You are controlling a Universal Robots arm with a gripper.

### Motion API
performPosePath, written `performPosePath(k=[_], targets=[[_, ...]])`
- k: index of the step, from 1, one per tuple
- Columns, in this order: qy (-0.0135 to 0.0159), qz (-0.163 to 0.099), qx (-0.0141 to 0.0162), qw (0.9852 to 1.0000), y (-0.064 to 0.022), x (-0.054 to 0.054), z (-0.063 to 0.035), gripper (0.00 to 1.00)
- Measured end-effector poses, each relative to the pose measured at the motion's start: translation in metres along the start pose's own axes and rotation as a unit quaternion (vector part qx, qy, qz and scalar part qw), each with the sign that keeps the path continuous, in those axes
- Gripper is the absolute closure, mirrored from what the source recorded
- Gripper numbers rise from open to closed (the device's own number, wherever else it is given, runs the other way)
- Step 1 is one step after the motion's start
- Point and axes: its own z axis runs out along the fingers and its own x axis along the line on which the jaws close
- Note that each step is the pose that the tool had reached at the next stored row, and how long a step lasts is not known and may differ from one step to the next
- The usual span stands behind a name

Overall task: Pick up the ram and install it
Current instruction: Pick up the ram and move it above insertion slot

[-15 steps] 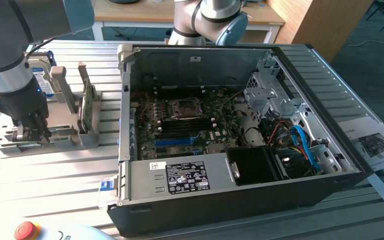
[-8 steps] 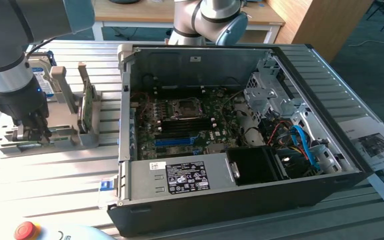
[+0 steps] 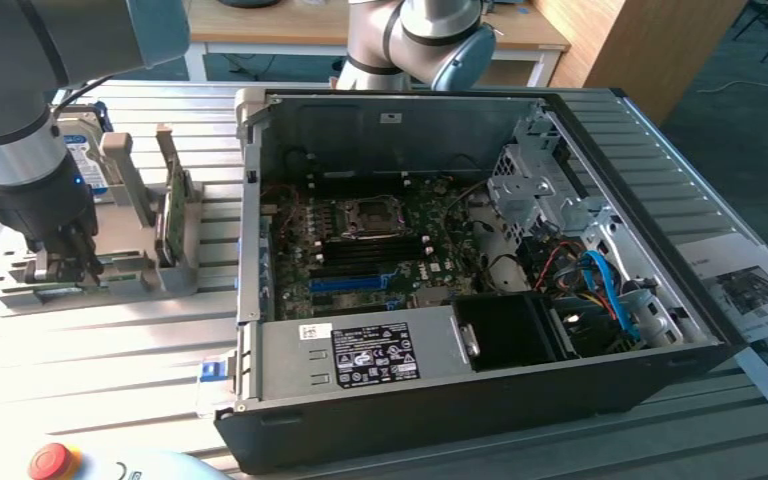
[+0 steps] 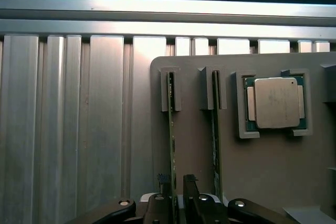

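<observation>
The ram (image 4: 171, 129) you were after stood on edge in the grey holder tray (image 4: 273, 171), in the slot farthest from the processor (image 4: 276, 102) that sat in the tray's square pocket. A second stick (image 4: 215, 129) stood in the neighbouring slot, between your stick and the processor.

Your gripper (image 4: 176, 182) hung over the tray with its jaws only partly open and empty. One of its fingers (image 4: 163, 181) was on the outer side of the ram and the other was in the gap between the two sticks. The ram looked closer to the outer finger than to the inner one, so you were not quite centred.

To do this grasp well, you needed the stick midway between the pads and the pads parallel to the board, or the closing would have tilted it in its slot. The inner finger also had to stay clear of the second stick. A hold on the bare board edge, low enough not to slip, looked safest.

The open computer case (image 3: 491, 400), motherboard (image 3: 371, 240) exposed, lay well apart from the tray on the slatted aluminium table (image 4: 79, 129).
</observation>
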Motion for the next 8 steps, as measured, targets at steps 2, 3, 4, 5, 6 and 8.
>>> performPosePath(k=[2, 3, 4, 5, 6, 8], targets=[[0.0003, 0.000, -0.0005, 1.0000, 0.0000, 0.0000, 0.0001, 0.76], [0.0004, 0.000, -0.0006, 1.0000, 0.0000, 0.0000, 0.0001, 0.76], [0.0004, 0.000, -0.0006, 1.0000, 0.0000, 0.0000, 0.0001, 0.76], [0.0005, 0.000, -0.0007, 1.0000, 0.0000, 0.0000, 0.0001, 0.76], [0.0005, 0.000, -0.0007, 1.0000, 0.0000, 0.0000, 0.0001, 0.76], [0.0005, 0.000, -0.0007, 1.0000, 0.0000, 0.0000, 0.0000, 0.76]])
